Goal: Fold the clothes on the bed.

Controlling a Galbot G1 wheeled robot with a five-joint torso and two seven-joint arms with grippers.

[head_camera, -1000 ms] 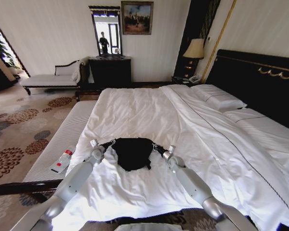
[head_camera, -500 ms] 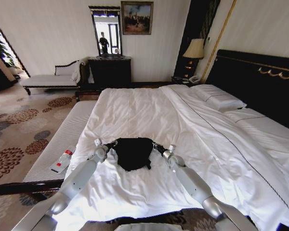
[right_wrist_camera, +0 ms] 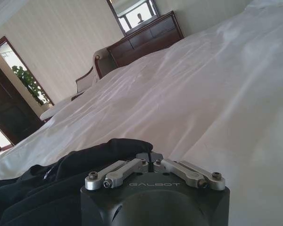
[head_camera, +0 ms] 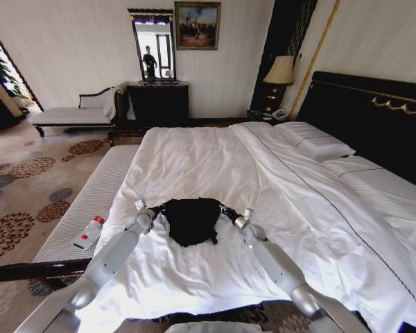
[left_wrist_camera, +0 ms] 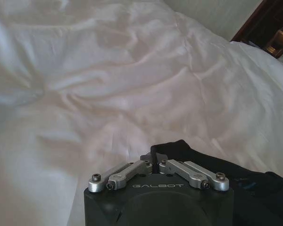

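The left end effector (head_camera: 157, 207) had edged inward, both it and the right end effector (head_camera: 227, 212) clamped on the black T-shirt (head_camera: 191, 219), bunching it atop the bed (head_camera: 194, 156).

The head view looks forward and down across the bed (head_camera: 194, 159) from its side toward the far wall; each wrist view sits low just behind its own hand, close over the white duvet (left_wrist_camera: 108, 84); all three share the black T-shirt (head_camera: 191, 218).
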